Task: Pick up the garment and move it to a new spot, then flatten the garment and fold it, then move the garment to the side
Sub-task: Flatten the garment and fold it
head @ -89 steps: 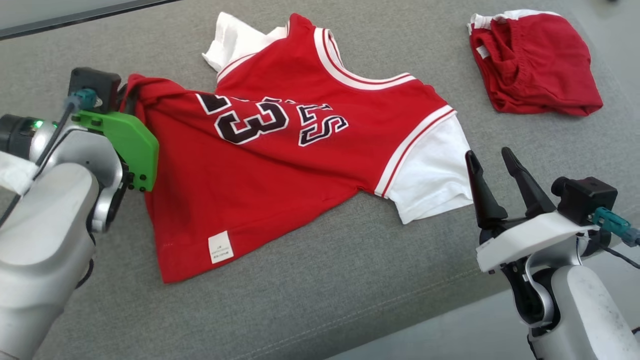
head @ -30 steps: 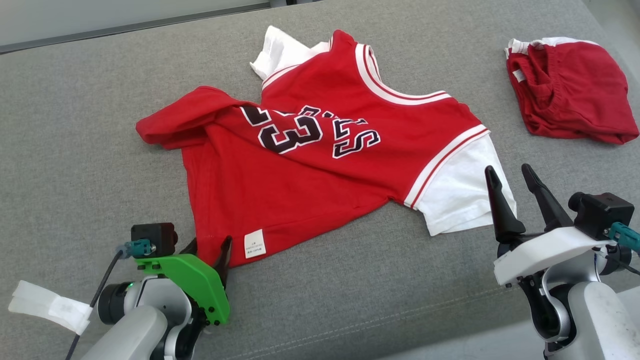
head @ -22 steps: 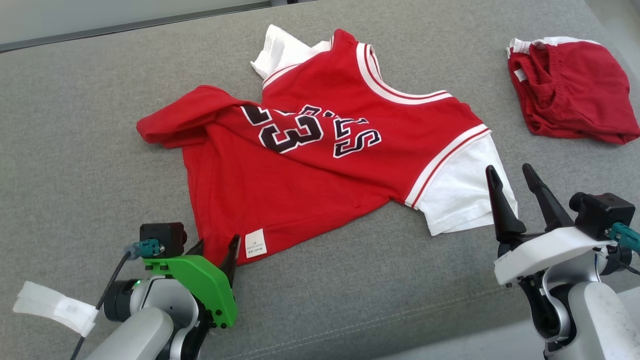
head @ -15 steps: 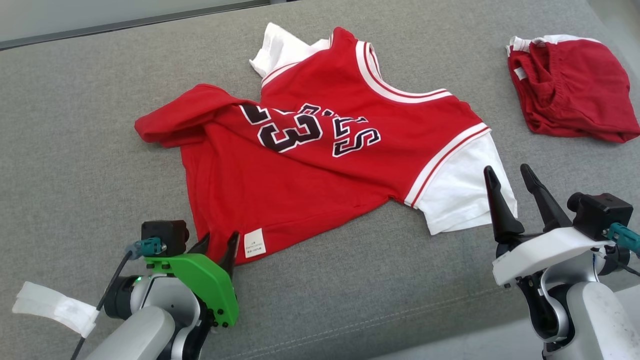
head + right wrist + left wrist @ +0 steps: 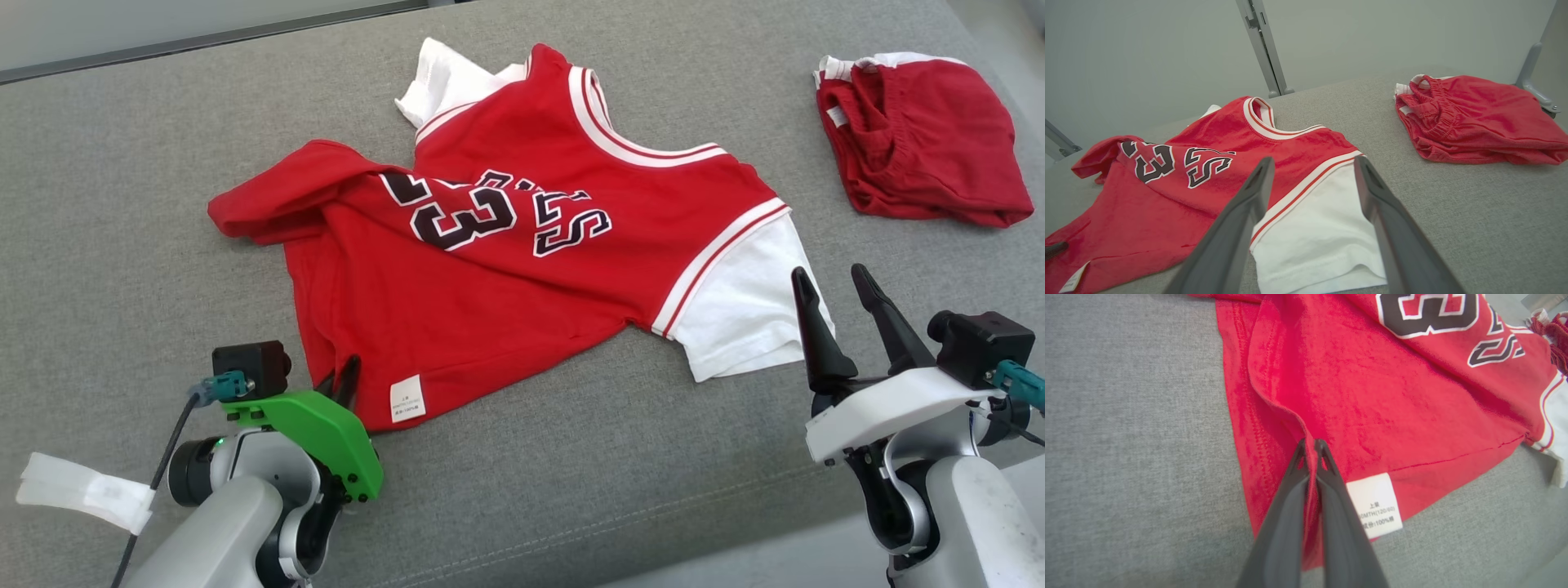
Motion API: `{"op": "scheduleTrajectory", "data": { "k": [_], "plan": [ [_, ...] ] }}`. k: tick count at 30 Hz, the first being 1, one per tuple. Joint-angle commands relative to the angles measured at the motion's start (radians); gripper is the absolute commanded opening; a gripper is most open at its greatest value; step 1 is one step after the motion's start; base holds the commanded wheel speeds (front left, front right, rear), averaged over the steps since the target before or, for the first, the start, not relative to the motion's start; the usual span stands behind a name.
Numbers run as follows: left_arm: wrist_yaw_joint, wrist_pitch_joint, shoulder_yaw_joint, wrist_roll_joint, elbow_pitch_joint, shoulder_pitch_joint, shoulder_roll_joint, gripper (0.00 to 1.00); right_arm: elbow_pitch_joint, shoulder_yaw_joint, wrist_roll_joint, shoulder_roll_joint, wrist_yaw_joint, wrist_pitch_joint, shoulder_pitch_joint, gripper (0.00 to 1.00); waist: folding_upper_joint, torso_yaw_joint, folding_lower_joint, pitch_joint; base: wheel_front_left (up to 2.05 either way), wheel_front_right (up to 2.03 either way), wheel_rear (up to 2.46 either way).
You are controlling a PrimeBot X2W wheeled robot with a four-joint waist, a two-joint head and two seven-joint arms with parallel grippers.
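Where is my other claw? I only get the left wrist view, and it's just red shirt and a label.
Observer: Your right claw is open, beside the shirt's white sleeve, holding nothing.
Operator: Is there another sleeve?
Observer: Yes, a second white sleeve pokes out behind the collar, on the far side.
Operator: Anything else up there?
Observer: Red shorts lie bunched at the far right, apart from the shirt.
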Motion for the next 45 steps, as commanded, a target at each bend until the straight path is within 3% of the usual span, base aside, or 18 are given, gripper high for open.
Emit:
{"op": "scheduleTrajectory", "data": {
  "k": [1,14,21,30,39,45],
  "plan": [
    [-0.015,-0.014,0.011,-0.016,0.003,-0.004,-0.002,0.00,0.003,-0.006,0.001,-0.003,0.000,-0.007,0.000,1.00,-0.0001,0.004,0.0000,-0.002,0.00,0.00,0.00],
    [-0.158,-0.146,0.115,-0.064,-0.051,-0.019,0.065,0.00,-0.001,-0.004,-0.004,-0.002,0.000,0.005,0.002,1.00,-0.0001,0.067,0.0000,-0.036,0.00,0.00,0.00],
    [-0.230,-0.197,0.103,-0.078,-0.120,0.096,0.103,0.00,0.007,-0.001,-0.002,-0.006,0.000,0.015,0.028,1.00,-0.0001,0.086,0.0000,-0.052,0.00,0.00,0.00],
    [-0.345,-0.222,0.069,-0.154,-0.114,0.242,0.097,0.00,0.021,-0.007,-0.002,-0.012,0.000,0.031,0.061,1.00,-0.0001,0.115,0.0000,-0.086,0.00,0.00,0.00],
    [-0.382,-0.244,0.040,-0.170,0.086,0.240,0.044,0.00,0.019,0.007,-0.001,-0.018,0.000,0.050,0.073,1.00,-0.0001,0.115,0.0000,-0.115,0.00,0.00,0.00],
    [-0.360,-0.282,0.043,-0.132,0.201,0.212,0.010,0.00,0.020,0.019,-0.003,-0.013,0.000,0.054,0.075,1.00,-0.0001,0.111,0.0000,-0.125,0.00,0.00,0.00]
  ]
}}
